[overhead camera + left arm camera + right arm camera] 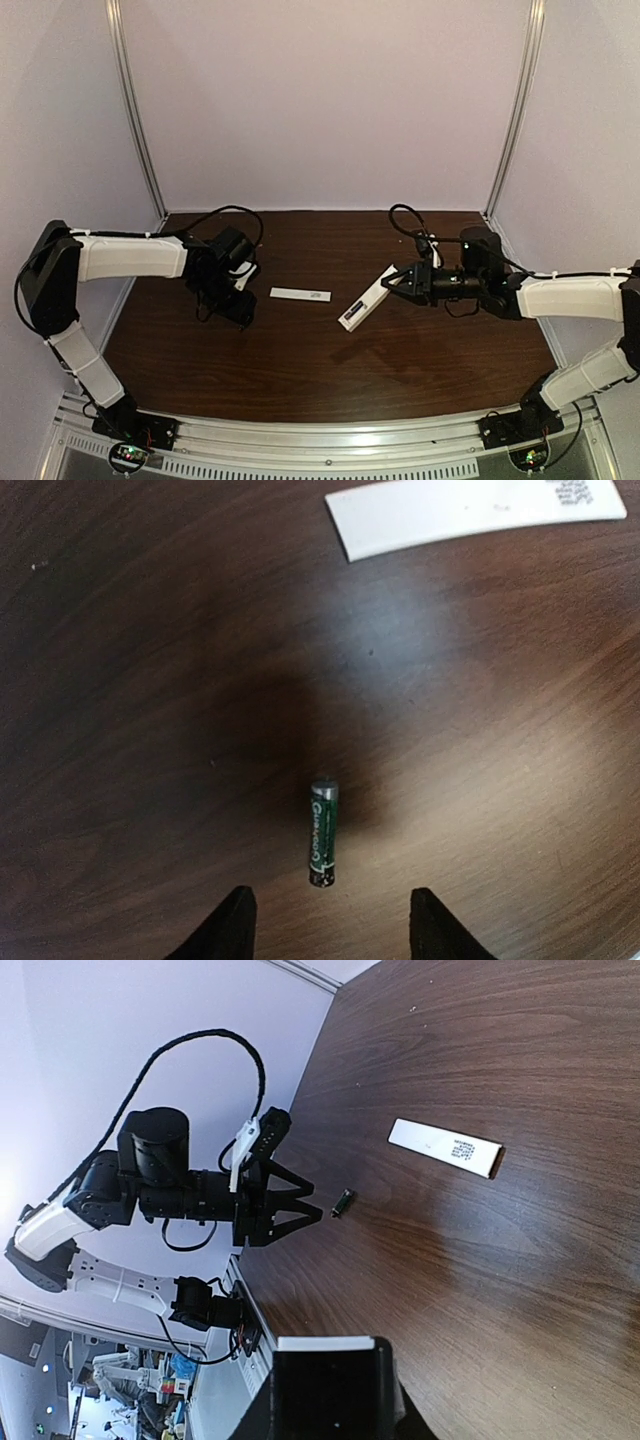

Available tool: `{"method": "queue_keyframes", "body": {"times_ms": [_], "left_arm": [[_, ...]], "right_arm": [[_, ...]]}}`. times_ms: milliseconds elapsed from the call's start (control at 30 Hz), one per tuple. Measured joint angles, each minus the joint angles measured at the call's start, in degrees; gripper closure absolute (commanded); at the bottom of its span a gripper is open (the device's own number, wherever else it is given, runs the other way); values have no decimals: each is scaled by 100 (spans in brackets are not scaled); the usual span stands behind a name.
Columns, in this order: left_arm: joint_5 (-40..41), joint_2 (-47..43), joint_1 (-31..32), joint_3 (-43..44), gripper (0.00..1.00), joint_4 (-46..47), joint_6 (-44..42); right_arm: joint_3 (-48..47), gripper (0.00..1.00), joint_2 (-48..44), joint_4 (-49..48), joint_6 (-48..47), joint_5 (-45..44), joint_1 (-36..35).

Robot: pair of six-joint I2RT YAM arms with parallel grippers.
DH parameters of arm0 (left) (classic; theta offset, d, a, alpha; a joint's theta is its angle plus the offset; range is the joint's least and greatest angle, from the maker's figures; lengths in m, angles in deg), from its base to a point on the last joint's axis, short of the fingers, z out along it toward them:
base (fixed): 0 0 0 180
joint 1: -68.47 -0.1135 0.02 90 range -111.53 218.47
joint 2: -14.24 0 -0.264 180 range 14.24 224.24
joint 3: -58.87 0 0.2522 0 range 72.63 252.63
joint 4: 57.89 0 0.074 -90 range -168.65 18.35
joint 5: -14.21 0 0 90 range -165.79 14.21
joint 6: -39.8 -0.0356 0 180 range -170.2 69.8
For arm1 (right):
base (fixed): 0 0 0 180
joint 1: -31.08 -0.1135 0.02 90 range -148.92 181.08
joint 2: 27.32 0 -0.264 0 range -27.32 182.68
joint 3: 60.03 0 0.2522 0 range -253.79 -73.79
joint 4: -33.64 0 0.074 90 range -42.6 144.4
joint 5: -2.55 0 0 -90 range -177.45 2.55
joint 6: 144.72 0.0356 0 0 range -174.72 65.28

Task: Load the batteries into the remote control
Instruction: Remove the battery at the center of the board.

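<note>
Brown tabletop [300, 360], lilac walls [320, 100]; left claw [332, 908] released, right claw [396, 282] grasping remote control [360, 304].

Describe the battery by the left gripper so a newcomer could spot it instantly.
On the dark wood table, look at the left side, just ahead of the open left gripper. The battery lies there flat on the bare wood, touching nothing. It is a small green cylinder with a silver cap, unlike the flat white strip farther out.
</note>
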Motion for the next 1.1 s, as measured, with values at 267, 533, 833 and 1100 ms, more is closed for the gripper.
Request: {"method": "queue_keyframes", "body": {"times_ms": [267,533,833,1100], "left_arm": [[-33,321,-74,-81,56,-116,-9],[-83,420,-79,-105,65,-109,-59],[-155,654,-81,-116,78,17,-225],[-313,680,-103,-114,100,223,-365]], "right_arm": [[61,100,-144,-240,-153,201,0],[98,100,-160,-396,-122,273,2],[216,100,-68,-844,170,468,4],[358,100,98,-1279,544,632,24]]}}
